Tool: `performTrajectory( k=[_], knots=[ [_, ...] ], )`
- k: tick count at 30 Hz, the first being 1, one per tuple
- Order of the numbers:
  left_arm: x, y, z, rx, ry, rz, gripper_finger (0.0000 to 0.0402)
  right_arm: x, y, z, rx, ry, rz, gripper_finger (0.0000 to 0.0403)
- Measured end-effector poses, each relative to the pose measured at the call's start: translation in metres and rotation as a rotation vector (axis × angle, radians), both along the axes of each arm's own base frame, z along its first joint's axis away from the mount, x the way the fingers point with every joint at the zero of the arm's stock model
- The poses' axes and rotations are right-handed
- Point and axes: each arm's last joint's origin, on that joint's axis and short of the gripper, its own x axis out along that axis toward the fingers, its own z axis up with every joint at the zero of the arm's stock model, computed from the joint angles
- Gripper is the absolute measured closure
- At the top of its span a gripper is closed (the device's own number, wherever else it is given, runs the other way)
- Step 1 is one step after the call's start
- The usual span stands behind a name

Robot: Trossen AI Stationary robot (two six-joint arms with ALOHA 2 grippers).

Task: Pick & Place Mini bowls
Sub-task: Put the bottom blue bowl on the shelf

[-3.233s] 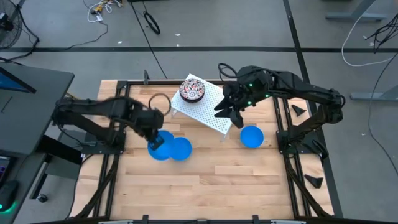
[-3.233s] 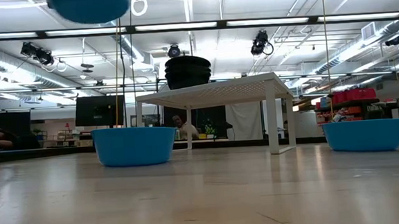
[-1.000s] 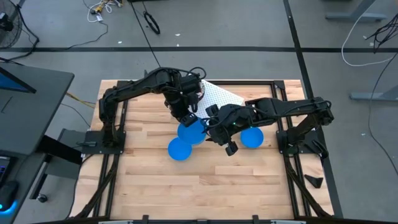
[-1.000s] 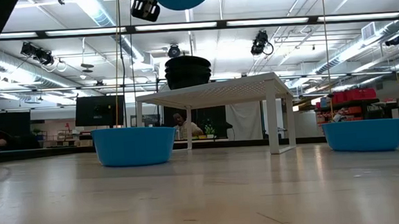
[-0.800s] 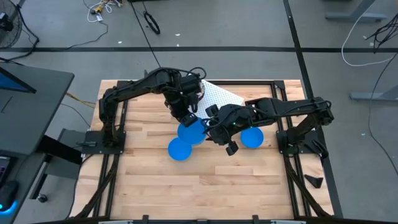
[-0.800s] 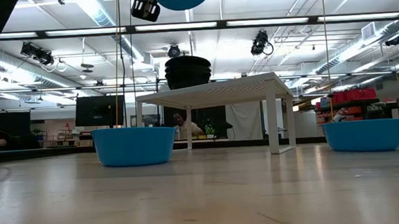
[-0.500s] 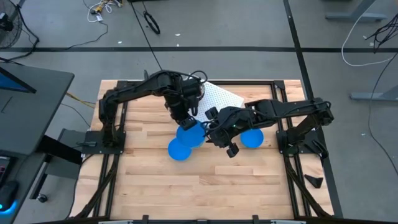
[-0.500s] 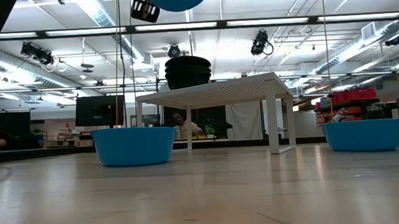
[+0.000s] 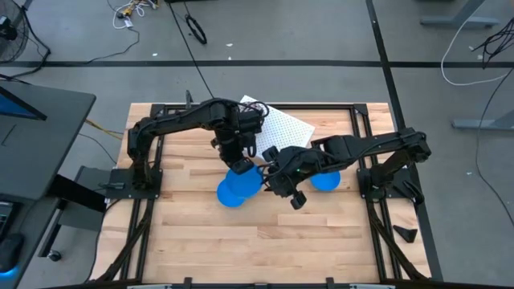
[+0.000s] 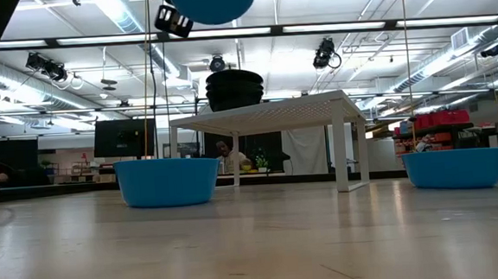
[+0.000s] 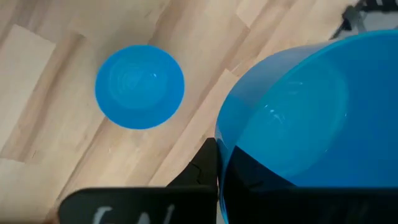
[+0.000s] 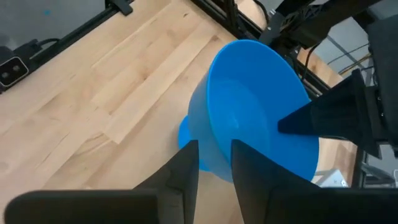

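Wooden table (image 9: 193,241) carries the white rack (image 9: 281,127). In front of the rack, the left claw (image 9: 240,166) pinches one raised blue bowl's (image 12: 255,112) rim; the right claw's fingers are apart. Next, presumably, the right claw opens wider.

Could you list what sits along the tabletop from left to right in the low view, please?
Blue bowl on the left → white rack with the dark bowl stack on top → blue bowl on the right.
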Motion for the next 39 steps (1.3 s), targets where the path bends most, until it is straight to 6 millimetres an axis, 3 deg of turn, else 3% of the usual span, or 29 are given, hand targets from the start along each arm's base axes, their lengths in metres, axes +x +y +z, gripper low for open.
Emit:
performTrajectory(
  k=[10,15,30,39],
  knots=[
    [0.0,-0.001,0.0,0.01,0.023,0.047,0.0398,0.004,0.001,-0.004,-0.064,-0.007,0.064,0.0307],
    [0.001,-0.007,0.0,0.04,-0.054,-0.139,0.0398,0.004,0.002,-0.004,-0.125,-0.029,0.17,0.0307],
    [0.003,-0.028,-0.001,0.126,-0.11,-0.361,0.0398,0.02,0.019,-0.016,-0.212,-0.083,0.293,0.0307],
    [0.003,-0.034,-0.001,0.162,-0.155,-0.49,0.0398,0.021,0.02,-0.016,-0.144,-0.076,0.231,0.0307]
  ],
)
